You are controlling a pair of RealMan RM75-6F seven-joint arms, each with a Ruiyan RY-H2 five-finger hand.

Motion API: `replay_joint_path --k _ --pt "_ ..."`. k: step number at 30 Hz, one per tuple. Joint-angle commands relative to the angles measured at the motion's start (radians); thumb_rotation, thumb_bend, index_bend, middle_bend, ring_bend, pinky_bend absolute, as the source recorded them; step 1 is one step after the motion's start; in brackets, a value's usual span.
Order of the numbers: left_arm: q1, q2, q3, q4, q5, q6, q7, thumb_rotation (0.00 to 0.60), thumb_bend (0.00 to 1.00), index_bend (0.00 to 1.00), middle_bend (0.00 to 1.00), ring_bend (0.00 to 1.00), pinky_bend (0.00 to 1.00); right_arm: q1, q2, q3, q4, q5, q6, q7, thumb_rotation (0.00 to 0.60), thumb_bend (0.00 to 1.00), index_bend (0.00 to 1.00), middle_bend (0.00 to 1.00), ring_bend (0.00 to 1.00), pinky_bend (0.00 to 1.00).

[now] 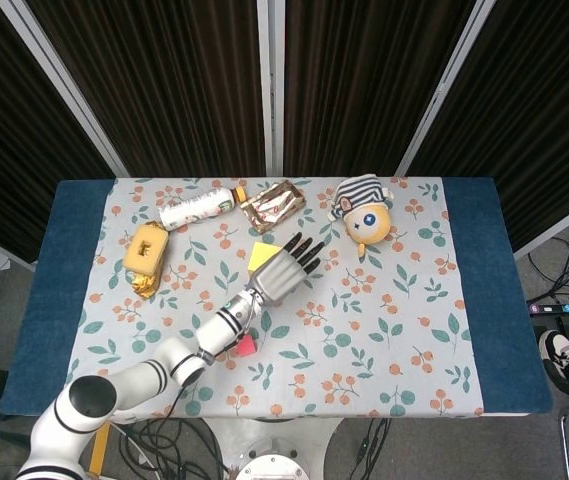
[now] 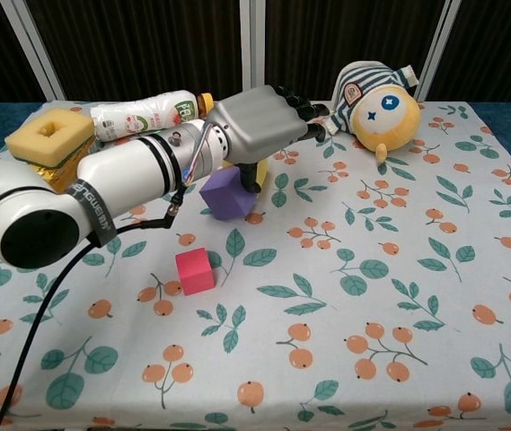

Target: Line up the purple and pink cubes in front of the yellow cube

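Note:
My left hand [image 2: 259, 121] hovers low over the purple cube [image 2: 228, 195], fingers stretched out toward the far side. Its thumb rests against the cube's right top edge, and the cube sits tilted on the cloth. In the head view the left hand [image 1: 282, 272] covers the purple cube and overlaps the right part of the yellow cube [image 1: 260, 255]. The pink cube [image 2: 194, 270] lies alone nearer to me, also seen beside the forearm as pink cube [image 1: 247, 345]. The right hand is at the right edge of the head view.
A plush toy [image 2: 381, 108] lies at the far right. A drink bottle [image 2: 143, 115] and a yellow sponge [image 2: 50, 136] on a gold packet lie at the far left. A shiny snack packet [image 1: 272, 202] lies behind the yellow cube.

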Motion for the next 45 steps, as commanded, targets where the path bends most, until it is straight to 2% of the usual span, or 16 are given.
replay_joint_path --k 1,19,45 --pt "0.000 -0.001 -0.001 0.002 -0.005 -0.002 -0.002 0.600 0.01 0.22 0.07 0.09 0.12 0.000 0.000 0.000 -0.002 -0.002 0.001 -0.002 0.600 0.14 0.00 0.07 0.00 0.11" --pt "-0.014 -0.038 0.012 0.053 -0.014 -0.021 0.020 0.600 0.01 0.22 0.07 0.09 0.12 -0.009 0.003 -0.001 -0.004 -0.004 0.011 -0.002 0.600 0.14 0.00 0.07 0.00 0.12" --pt "-0.002 -0.041 0.044 0.034 0.006 -0.010 0.040 0.600 0.01 0.22 0.07 0.09 0.12 -0.018 0.002 -0.003 0.003 -0.011 0.025 0.009 0.600 0.14 0.00 0.06 0.00 0.12"
